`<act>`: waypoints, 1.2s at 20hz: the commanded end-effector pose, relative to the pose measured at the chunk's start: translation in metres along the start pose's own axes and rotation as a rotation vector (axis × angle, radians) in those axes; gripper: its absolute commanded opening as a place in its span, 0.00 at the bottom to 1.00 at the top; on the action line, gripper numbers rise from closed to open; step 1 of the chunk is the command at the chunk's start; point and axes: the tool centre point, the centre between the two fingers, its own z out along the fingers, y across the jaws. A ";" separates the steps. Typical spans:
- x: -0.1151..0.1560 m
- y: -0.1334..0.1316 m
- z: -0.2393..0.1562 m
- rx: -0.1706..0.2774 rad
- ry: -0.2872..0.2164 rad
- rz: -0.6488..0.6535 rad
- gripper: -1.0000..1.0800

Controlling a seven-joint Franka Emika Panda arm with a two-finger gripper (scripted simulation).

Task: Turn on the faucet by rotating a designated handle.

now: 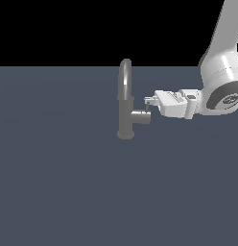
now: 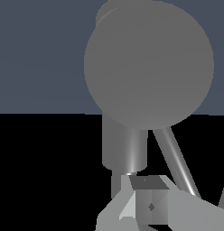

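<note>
Over on the exterior view's left half, bare grey desk point(image 1: 53, 182). Mid-frame stands the faucet point(image 1: 125, 101), upright on its round base, gooseneck arching overhead, a stubby cylinder jutting toward the exterior view's right. The thin handle point(image 2: 177, 158) shows clearly only in the wrist view, slanting off that cylinder. Right beside it, the gripper point(image 1: 148, 102) reaches in horizontally, wrist level, white arm rising behind. Jaws open or closed? Cannot tell.
</note>
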 end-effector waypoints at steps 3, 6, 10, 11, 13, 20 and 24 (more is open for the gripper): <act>0.005 0.010 -0.001 0.000 -0.001 0.001 0.00; 0.010 0.020 -0.001 0.000 -0.001 0.001 0.00; 0.018 0.034 -0.001 -0.001 -0.002 0.002 0.00; 0.020 0.038 -0.001 -0.002 -0.002 0.002 0.00; 0.023 0.045 -0.001 -0.002 -0.002 0.002 0.00; 0.037 0.049 0.000 -0.002 -0.001 -0.013 0.00; 0.064 0.058 -0.001 -0.003 -0.002 -0.004 0.00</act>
